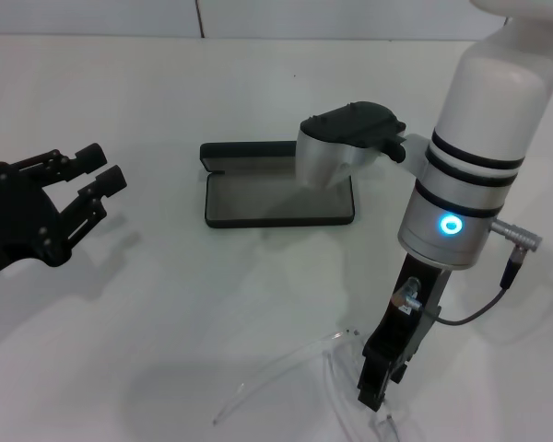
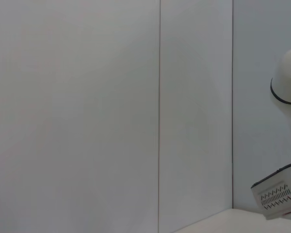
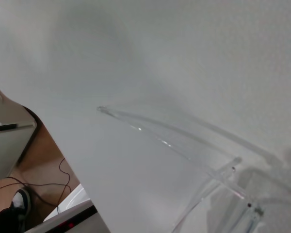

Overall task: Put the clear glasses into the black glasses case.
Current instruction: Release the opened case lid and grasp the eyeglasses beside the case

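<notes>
Both arms out, right one reaching low.

My black two-fingered left gripper (image 1: 101,175) hovers with fingers spread apart; my white-sleeved right arm (image 1: 470,157) angles steeply down, its black right gripper (image 1: 380,391) pointing downward, well apart from the left gripper.

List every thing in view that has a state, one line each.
black glasses case: open, lid standing up, grey lining bare, nothing inside.
clear glasses: on the table near the front edge, temple arms unfolded, outside the case.
right pincer: lowered at the glasses.
left pincer: open, raised off the table at the left, holding nothing.
</notes>
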